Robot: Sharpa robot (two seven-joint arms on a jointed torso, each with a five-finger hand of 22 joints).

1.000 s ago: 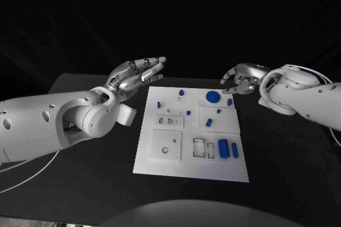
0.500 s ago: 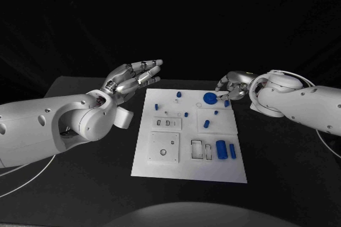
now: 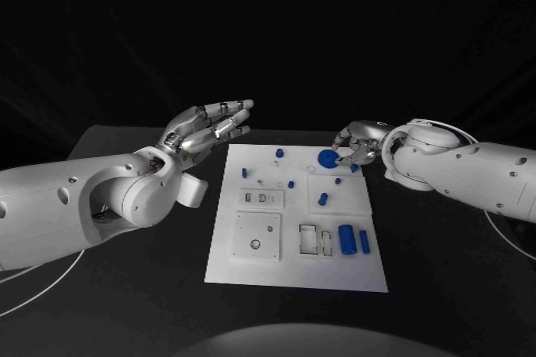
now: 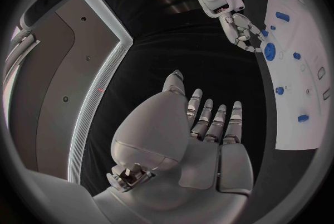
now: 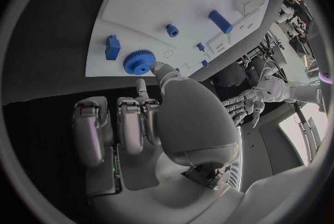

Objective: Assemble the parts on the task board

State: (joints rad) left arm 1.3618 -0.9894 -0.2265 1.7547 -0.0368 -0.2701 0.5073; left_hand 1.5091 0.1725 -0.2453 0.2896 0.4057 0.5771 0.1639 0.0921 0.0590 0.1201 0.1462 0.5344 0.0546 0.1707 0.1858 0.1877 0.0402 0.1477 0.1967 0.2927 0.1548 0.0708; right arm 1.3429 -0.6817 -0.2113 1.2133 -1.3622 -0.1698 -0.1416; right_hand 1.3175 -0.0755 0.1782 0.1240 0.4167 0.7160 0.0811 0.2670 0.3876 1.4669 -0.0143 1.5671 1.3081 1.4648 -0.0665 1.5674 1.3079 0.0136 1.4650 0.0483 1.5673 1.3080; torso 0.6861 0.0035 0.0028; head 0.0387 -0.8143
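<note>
The white task board [image 3: 255,272] lies in the middle of the black table, with small blue parts on it. A blue gear [image 3: 328,158] lies flat at its far right corner. My right hand [image 3: 359,141] hovers just beside it, fingers curled in, one fingertip [image 5: 158,68] touching the gear's [image 5: 139,61] rim. I cannot see a pinch on the gear. My left hand [image 3: 211,125] is raised off the board's far left corner, palm facing inward, fingers spread and holding nothing. The left wrist view shows the right hand [image 4: 244,30] at the gear [image 4: 269,52].
Two blue cylinders [image 3: 346,237] lie side by side at the board's near right corner. Small blue pegs [image 3: 278,151] and a short blue piece [image 3: 323,198] stand further back. A blue block [image 5: 112,47] sits next to the gear. White recessed plates [image 3: 258,237] occupy the board's left.
My right hand has come in leftward over the board's far right corner and now touches the blue gear. The left hand has stayed raised and spread.
</note>
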